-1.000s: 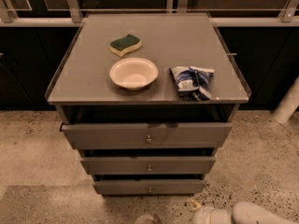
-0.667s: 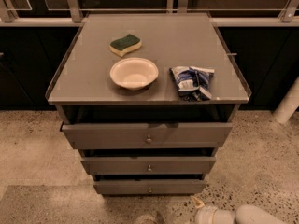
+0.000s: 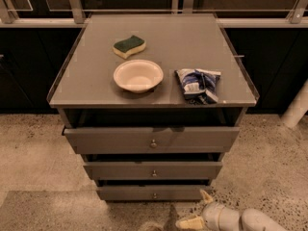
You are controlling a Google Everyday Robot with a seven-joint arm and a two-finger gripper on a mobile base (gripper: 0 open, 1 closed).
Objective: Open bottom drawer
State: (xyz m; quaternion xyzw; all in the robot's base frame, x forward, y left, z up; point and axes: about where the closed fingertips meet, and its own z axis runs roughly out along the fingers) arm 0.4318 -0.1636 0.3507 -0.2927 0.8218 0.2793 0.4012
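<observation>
The bottom drawer (image 3: 144, 193) is the lowest of the three grey fronts on the cabinet, down at floor level near the lower middle of the view, with its small round knob (image 3: 154, 195) at the centre of the front. A dark gap runs along its top edge, and I cannot tell whether it is pulled out at all. My gripper (image 3: 198, 209) sits low, just to the right of that drawer's right end and slightly nearer, close to the speckled floor (image 3: 269, 167). Its two tan fingers (image 3: 207, 196) are spread apart, holding nothing and pointing left toward the cabinet; neither reaches the knob. My pale arm (image 3: 252, 221) runs off to the lower right. Above the bottom drawer come the middle drawer (image 3: 120, 170) and then the top drawer (image 3: 106, 139), each with its own centre knob, the top front standing out furthest toward me. On the grey cabinet top (image 3: 192, 37) a cream bowl (image 3: 138, 75) sits near the front middle, a yellow sponge (image 3: 129, 46) with a green face lies behind it to the left, and a blue and white packet (image 3: 199, 84) lies to the bowl's right. A white post (image 3: 297, 107) stands at the far right edge.
</observation>
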